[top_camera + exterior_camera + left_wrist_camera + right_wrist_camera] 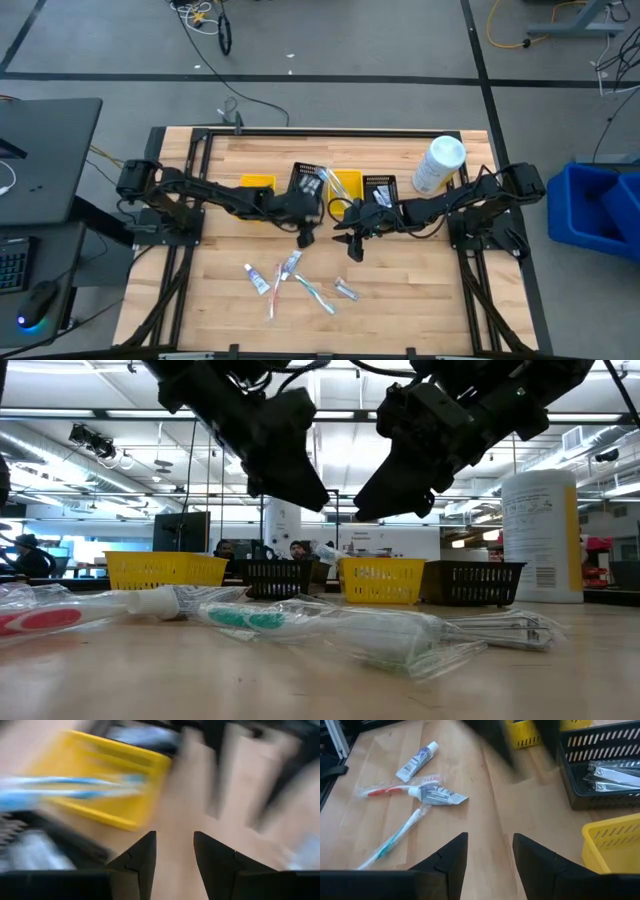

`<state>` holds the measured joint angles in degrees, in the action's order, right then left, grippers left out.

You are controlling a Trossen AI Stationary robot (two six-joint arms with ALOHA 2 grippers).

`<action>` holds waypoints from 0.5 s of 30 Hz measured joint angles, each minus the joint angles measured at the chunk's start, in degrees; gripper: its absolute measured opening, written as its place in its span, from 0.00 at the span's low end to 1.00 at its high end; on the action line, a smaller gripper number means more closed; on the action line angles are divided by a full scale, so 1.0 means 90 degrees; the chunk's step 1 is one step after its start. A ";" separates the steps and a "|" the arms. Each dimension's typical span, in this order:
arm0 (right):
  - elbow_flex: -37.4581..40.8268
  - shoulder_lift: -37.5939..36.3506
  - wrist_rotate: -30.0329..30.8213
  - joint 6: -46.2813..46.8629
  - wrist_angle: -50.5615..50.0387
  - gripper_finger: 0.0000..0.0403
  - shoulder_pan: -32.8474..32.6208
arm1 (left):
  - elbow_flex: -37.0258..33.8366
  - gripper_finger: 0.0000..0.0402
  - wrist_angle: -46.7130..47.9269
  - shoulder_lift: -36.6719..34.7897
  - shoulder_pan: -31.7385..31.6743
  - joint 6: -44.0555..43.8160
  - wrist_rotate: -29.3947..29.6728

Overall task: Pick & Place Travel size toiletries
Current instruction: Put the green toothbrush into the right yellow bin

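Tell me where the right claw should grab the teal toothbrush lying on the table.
Take the teal toothbrush at mid-handle, coming straight down with the right claw open across its width. It lies flat in a clear wrapper, and its upper end crowds the toothpaste tube, so the lower handle looks freer.

Lab/workshop: concrete floor w/ cables (205, 18), exposed ceiling ducts (60, 445), monitors.

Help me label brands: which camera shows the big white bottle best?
The low view: the white bottle stands upright beside the baskets, label side-on. The high view shows mainly its cap. Neither wrist view shows it.
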<state>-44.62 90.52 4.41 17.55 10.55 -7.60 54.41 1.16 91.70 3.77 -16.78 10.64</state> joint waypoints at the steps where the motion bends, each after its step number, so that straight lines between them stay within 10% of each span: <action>1: 0.0000 0.0000 0.0002 -0.0001 0.0000 0.40 0.0000 | 0.0000 0.35 -0.0007 0.0002 0.0090 0.0120 -0.0354; 15: 0.0000 0.0000 0.0002 0.0001 0.0000 0.35 -0.0001 | 0.0000 0.38 0.0074 0.0019 0.1454 0.0955 -0.1086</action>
<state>-44.62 90.52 4.43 17.56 10.55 -7.61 54.41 1.83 91.88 16.86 -8.19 0.86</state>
